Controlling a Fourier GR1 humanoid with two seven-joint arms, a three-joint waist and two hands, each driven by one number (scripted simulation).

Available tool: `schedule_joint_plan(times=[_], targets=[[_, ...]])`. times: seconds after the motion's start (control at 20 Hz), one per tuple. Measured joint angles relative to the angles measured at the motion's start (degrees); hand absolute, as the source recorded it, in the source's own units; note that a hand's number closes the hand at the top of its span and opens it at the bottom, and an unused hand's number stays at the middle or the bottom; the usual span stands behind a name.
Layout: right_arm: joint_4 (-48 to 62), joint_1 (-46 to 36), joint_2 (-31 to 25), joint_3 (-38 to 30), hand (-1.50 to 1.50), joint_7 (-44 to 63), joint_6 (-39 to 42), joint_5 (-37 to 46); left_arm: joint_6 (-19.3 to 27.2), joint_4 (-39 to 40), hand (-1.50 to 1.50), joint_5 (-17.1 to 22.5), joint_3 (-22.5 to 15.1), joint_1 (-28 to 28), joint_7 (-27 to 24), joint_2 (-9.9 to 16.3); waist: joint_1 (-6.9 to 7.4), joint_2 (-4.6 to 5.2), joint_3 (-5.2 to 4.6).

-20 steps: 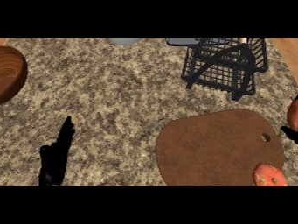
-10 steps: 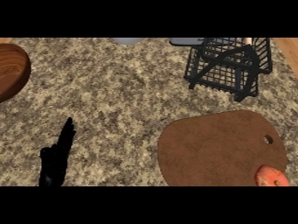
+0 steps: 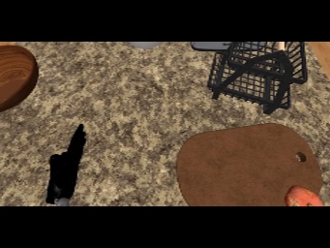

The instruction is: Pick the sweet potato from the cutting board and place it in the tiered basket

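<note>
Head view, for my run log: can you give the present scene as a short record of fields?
sweet potato: on the cutting board's lower right corner, cut off by the view's edge
cutting board: brown, lower right of the counter
tiered basket: black wire, upper right
wooden bowl: left edge
left hand: open, lower left, holding nothing
right hand: not in view

Orange-red sweet potato (image 3: 305, 197) lying at near right edge of round brown wooden cutting board (image 3: 246, 164), partly cut off, black wire tiered basket (image 3: 260, 75) upright beyond the board
</note>
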Motion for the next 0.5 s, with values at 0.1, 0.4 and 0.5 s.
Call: schedule_joint_plan(times=[0.1, 0.4, 0.5], targets=[[2.52, -3.98, 0.19, 2.60, 1.50, 1.95, -0.95, 1.13, -0.77, 0.35, 0.00, 0.06, 0.25, 0.35, -1.32, -0.11, 0.29, 0.03, 0.00], [13.58, -13.66, 2.33, 9.28, 1.50, 0.88, -4.45, 6.21, -1.41, -0.38, 0.00, -0.61, 0.82, 1.20, -1.82, -0.16, 0.75, 0.16, 0.01], [16.96, -15.20, 3.83, 11.14, 1.50, -1.34, -5.98, 8.06, -1.61, -0.45, 0.00, -0.80, 0.94, 0.92, -1.14, -0.27, 0.70, 0.17, 0.02]])
